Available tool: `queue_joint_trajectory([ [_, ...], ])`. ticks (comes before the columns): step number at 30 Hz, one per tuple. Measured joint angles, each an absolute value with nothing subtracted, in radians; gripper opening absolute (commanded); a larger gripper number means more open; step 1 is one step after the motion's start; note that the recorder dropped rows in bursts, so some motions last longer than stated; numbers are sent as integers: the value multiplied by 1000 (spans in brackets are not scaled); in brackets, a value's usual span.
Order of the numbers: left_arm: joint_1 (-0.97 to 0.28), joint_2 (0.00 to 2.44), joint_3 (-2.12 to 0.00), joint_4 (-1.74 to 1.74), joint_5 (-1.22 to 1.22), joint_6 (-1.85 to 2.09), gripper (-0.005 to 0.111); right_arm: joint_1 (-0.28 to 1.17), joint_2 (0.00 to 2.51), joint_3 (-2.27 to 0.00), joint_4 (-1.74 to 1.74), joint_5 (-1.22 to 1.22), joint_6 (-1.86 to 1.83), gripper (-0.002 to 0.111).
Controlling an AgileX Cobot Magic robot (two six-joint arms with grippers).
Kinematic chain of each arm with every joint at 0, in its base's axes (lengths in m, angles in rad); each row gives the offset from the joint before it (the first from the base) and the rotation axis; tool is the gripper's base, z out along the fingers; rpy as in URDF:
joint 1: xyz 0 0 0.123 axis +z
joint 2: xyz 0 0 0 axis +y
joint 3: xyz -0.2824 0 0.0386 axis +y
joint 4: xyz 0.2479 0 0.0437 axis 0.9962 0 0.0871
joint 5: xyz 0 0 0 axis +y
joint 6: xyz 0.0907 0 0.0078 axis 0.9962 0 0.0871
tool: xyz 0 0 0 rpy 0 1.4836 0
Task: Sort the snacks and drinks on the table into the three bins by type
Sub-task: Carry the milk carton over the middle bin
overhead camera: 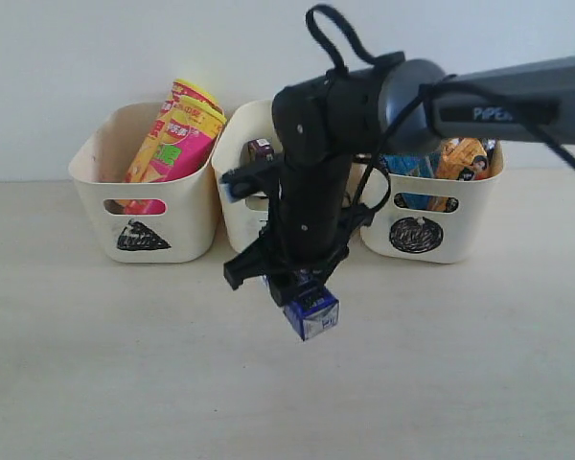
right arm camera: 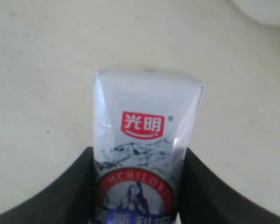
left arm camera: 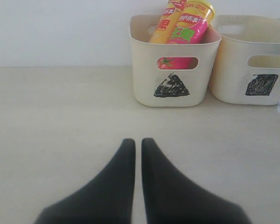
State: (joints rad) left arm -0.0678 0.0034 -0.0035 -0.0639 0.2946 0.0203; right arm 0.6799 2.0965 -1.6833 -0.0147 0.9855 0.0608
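leaning in the triangle bin (overhead camera: 190, 203) — two canisters (overhead camera: 177, 139); circle bin (overhead camera: 465, 222) — bags (overhead camera: 457, 159).

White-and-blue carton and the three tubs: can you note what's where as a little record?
Held item: small white-and-blue drink carton, clamped in right gripper
Left gripper: shut, empty
Triangle-marked cream plastic tub: two tall chip canisters
Square-marked tub: dark purple carton
Circle-marked tub: crinkly blue bag, orange-black bag

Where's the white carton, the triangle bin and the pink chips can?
white carton (right arm camera: 143, 124), right wrist view, red logo on its front.
triangle bin (left arm camera: 144, 70), left wrist view, black triangle on its front wall.
pink chips can (left arm camera: 194, 25), left wrist view, upper side.
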Motion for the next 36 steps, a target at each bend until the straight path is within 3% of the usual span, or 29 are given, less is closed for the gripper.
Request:
queue_joint_trajectory([
  [7,-68,3,-4,-64,295,20,4,680,1969,-1683,-37,868,59,1],
  [15,-68,3,-4,-64,295,20,4,666,1940,-1683,-123,567,57,1],
  [36,-68,3,-4,-64,295,20,4,497,2138,-1683,-139,-39,59,1],
])
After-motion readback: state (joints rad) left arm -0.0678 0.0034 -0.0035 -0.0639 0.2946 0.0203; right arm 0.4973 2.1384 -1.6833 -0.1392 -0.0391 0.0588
